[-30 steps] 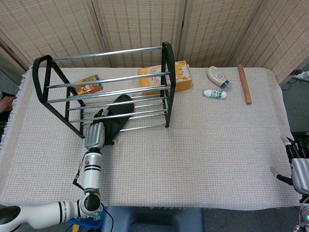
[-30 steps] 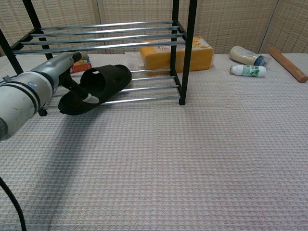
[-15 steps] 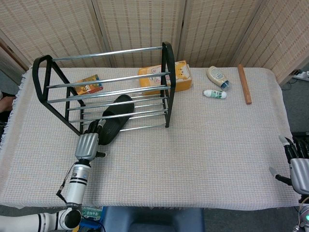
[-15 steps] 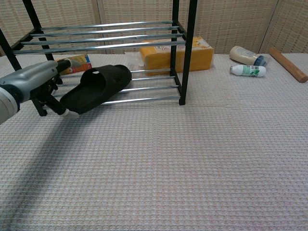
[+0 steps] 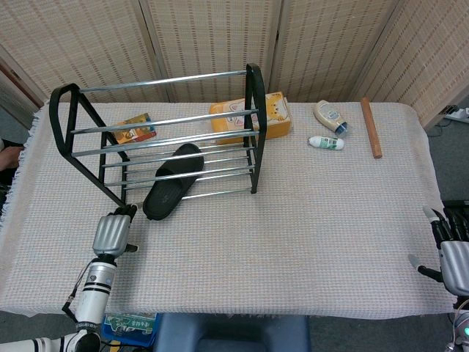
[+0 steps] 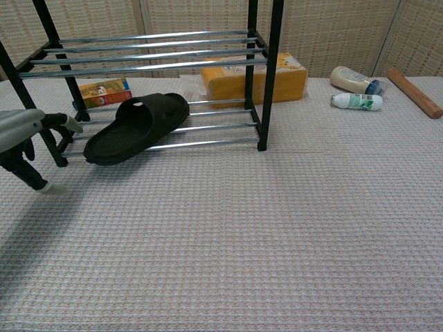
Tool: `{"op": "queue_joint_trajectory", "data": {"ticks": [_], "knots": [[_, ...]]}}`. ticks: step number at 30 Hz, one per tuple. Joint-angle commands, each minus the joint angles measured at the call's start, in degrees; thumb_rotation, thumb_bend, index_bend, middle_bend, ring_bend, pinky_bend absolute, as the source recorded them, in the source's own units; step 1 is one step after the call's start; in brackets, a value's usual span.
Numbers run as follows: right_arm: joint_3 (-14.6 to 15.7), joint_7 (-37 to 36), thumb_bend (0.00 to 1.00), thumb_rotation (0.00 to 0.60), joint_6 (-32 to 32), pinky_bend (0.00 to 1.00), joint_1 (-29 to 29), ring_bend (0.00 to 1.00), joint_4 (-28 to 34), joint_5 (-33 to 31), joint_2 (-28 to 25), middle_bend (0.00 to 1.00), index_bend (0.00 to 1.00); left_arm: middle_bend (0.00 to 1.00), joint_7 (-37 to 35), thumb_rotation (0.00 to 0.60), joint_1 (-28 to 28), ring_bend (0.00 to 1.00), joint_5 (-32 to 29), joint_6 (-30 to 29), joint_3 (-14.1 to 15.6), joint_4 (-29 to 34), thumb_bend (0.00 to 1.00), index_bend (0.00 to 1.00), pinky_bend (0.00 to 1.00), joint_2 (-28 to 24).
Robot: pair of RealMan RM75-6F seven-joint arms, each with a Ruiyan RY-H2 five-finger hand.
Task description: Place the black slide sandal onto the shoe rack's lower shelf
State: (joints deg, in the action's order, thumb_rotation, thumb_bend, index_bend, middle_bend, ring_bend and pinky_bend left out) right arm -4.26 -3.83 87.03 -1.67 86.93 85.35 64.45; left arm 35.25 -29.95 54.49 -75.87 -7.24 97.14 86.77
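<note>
The black slide sandal (image 5: 174, 181) (image 6: 136, 127) lies on the lower bars of the black-framed shoe rack (image 5: 157, 134) (image 6: 264, 76), its heel end sticking out over the front bar. My left hand (image 5: 111, 234) (image 6: 28, 146) is off the sandal, down by the rack's front left foot, fingers apart and holding nothing. My right hand (image 5: 451, 254) hangs at the table's right edge, fingers spread and empty; the chest view does not show it.
A yellow box (image 5: 253, 116) (image 6: 254, 78) lies behind the rack. An orange packet (image 5: 135, 127) (image 6: 104, 91) sits behind the rack's left side. Two small bottles (image 5: 327, 128) (image 6: 354, 90) and a wooden stick (image 5: 371, 126) (image 6: 413, 91) lie at the far right.
My left hand has moved off the sandal and drawn back toward the table's front left. The sandal stays on the lower bars. The right hand has not moved.
</note>
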Motion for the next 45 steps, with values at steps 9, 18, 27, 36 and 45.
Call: {"op": "queue_joint_trajectory", "data": {"ticks": [9, 18, 27, 36, 45], "knots": [[0.01, -0.27, 0.20, 0.600, 0.10, 0.00, -0.02, 0.02, -0.23, 0.15, 0.04, 0.11, 0.00, 0.29, 5.58, 0.600, 0.08, 0.30, -4.85, 0.42, -0.17, 0.50, 0.00, 0.23, 0.46, -0.65], [0.05, -0.43, 0.20, 0.600, 0.21, 0.00, 0.18, 0.02, -0.38, -0.02, 0.05, 0.11, 0.00, 0.29, 7.29, 0.600, -1.85, 0.30, -8.58, 3.16, -1.57, -1.70, 0.00, 0.23, 0.46, 1.57], [0.05, -0.21, 0.20, 0.600, 0.28, 0.00, 0.36, 0.02, -0.20, -0.24, -0.04, 0.11, 0.00, 0.29, 8.27, 0.600, -3.72, 0.30, -9.78, 4.00, -2.61, -1.51, 0.00, 0.23, 0.46, 3.07], [0.03, -0.09, 0.20, 0.600, 0.16, 0.00, 0.39, 0.02, -0.17, -0.39, -0.02, 0.11, 0.00, 0.29, 8.22, 0.600, -5.10, 0.30, -10.19, 4.48, -3.26, 0.79, 0.00, 0.24, 0.46, 3.85], [0.02, -0.30, 0.20, 0.600, 0.16, 0.00, 0.43, 0.02, -0.36, -0.40, 0.05, 0.11, 0.00, 0.29, 8.40, 0.600, -7.22, 0.30, -10.50, 5.53, -3.97, 2.25, 0.00, 0.24, 0.46, 4.87]]}}
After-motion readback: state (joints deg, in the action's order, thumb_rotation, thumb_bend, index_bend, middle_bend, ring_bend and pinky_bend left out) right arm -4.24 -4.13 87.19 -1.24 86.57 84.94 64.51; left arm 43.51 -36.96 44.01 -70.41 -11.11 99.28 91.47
